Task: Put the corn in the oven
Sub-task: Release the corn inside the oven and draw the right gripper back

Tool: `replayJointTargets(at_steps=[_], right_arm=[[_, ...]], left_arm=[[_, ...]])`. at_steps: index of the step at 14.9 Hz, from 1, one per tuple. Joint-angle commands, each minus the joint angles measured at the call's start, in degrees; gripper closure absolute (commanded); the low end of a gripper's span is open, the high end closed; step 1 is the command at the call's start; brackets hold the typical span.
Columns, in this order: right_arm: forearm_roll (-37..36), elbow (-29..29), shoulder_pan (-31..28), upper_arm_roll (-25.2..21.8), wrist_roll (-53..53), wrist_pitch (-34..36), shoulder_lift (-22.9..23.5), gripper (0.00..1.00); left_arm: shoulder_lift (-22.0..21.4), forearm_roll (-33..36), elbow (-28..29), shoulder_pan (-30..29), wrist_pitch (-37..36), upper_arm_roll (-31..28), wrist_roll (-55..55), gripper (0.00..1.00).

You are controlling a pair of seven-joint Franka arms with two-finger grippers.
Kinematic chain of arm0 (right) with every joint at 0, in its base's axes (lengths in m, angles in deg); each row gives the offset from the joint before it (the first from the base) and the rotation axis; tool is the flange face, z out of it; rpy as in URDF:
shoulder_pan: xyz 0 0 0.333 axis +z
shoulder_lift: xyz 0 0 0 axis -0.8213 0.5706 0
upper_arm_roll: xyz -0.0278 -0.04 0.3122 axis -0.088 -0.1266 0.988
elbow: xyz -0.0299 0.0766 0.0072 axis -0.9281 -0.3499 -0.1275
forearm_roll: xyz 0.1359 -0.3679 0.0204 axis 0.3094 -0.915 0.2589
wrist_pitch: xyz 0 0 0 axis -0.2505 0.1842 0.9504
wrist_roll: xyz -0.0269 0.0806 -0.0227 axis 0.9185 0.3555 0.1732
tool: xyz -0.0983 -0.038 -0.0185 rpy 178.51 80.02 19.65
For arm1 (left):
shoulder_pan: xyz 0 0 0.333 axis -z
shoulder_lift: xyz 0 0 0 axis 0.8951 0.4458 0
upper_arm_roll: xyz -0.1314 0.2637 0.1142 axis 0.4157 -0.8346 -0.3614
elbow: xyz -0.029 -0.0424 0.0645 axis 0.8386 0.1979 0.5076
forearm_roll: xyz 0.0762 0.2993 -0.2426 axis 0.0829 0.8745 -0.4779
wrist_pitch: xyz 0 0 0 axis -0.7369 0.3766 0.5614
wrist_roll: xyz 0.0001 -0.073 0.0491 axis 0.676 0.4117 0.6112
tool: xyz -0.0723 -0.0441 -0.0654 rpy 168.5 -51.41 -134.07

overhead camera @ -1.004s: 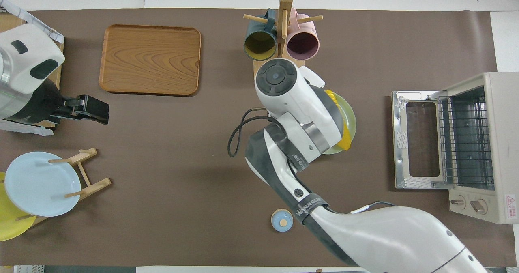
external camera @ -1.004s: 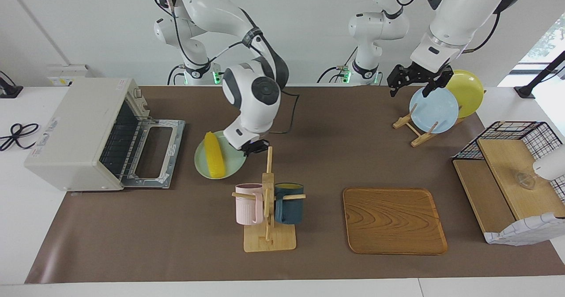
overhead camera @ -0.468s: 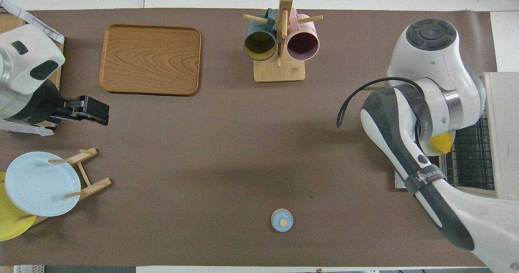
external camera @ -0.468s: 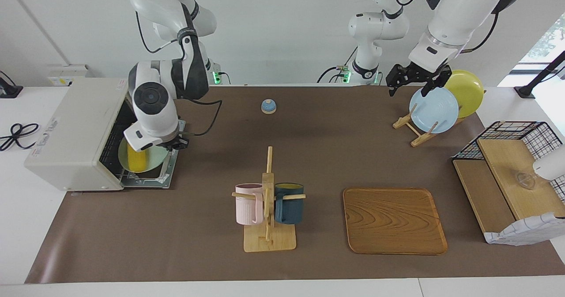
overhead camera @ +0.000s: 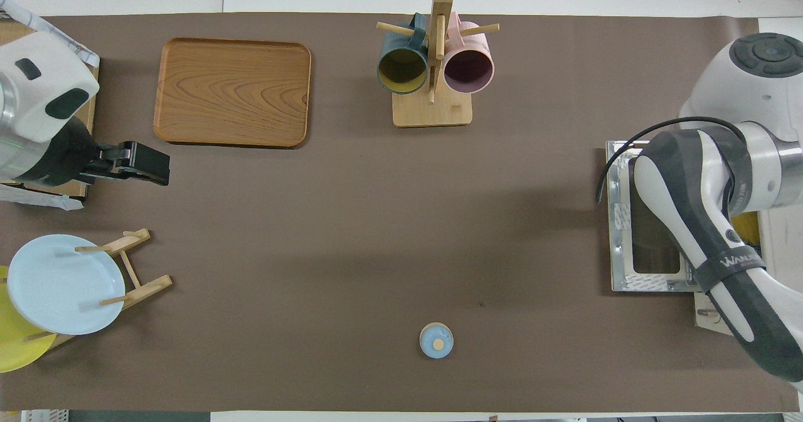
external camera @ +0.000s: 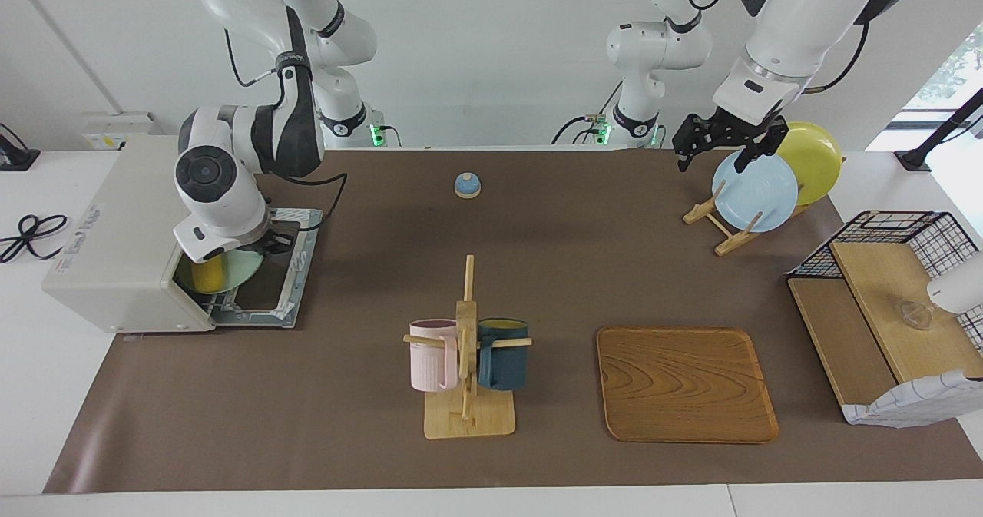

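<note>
Two arms show in the facing view. The right claw (external camera: pixel 269 246) hangs at the mouth of the boxy off-white toaster oven (external camera: pixel 130 233), over its dropped glass door, clamped on the rim of a pale green round plate (external camera: pixel 238 270) that carries the bright yellow corn cob (external camera: pixel 206 274) — both partly inside the oven. The left claw (external camera: pixel 718 139), fingers apart, waits off to the side of the light blue plate (external camera: pixel 754 192) on its wooden rack.

From overhead, the right arm covers the oven (overhead camera: pixel 709 312); a sliver of corn (overhead camera: pixel 748 227) shows — the right claw is hidden. The left claw (overhead camera: pixel 157 166) hangs over bare brown bench (overhead camera: pixel 351 221).
</note>
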Motion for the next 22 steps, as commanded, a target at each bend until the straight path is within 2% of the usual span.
replayJointTargets(at_steps=[1, 4, 8, 11, 13, 14, 16, 18, 19, 22], right_arm=[[-0.6, 5.0, -2.9, 1.1, 1.5, -3.3, -2.7, 1.0], [-0.3, 5.1, -4.0, 1.1, 3.6, -4.5, -2.6, 1.0], [-0.3, 4.7, -3.7, 1.1, 3.8, -4.6, -2.5, 0.68], [1.1, 3.7, -3.3, 1.3, 3.8, -4.2, -2.4, 0.57], [2.9, 1.1, -2.1, 2.1, 3.8, -2.1, -2.5, 0.5], [3.3, 0.1, -0.9, 2.4, 3.3, -1.5, -2.3, 0.51], [4.8, 0.6, 0.5, 2.4, 1.3, -3.8, -2.2, 0.73], [6.6, 2.2, 3.2, 2.5, -1.8, -6.6, -2.3, 0.88], [6.6, 3.6, 4.2, 2.4, -3.4, -9.0, -2.3, 0.92], [6.6, 8.8, 4.2, 2.4, -4.8, -14.9, -2.0, 0.93]], left_arm=[[-1.5, 0.7, 1.9, -0.5, 1.2, 0.4, 0.0, 0.0], [-1.5, 0.7, 1.9, -1.0, 1.2, 0.4, -0.1, 0.0], [-1.6, 0.7, 1.8, -1.1, 1.3, 0.4, -0.3, 0.0], [-1.6, 0.7, 1.9, -1.2, 1.4, 0.3, -0.1, 0.0], [-1.6, 0.7, 1.9, -1.2, 1.1, 0.2, -0.1, 0.0], [-1.6, 0.7, 1.9, -1.2, 1.0, 0.2, -0.1, 0.0], [-1.6, 0.7, 1.9, -1.2, 1.0, 0.1, -0.1, 0.0], [-1.6, 0.7, 1.9, -1.2, 1.0, 0.1, -0.1, 0.0], [-1.6, 0.7, 1.9, -1.2, 1.0, 0.0, -0.1, 0.0], [-1.6, 0.7, 1.9, -1.2, 1.0, 0.0, -0.1, 0.0]])
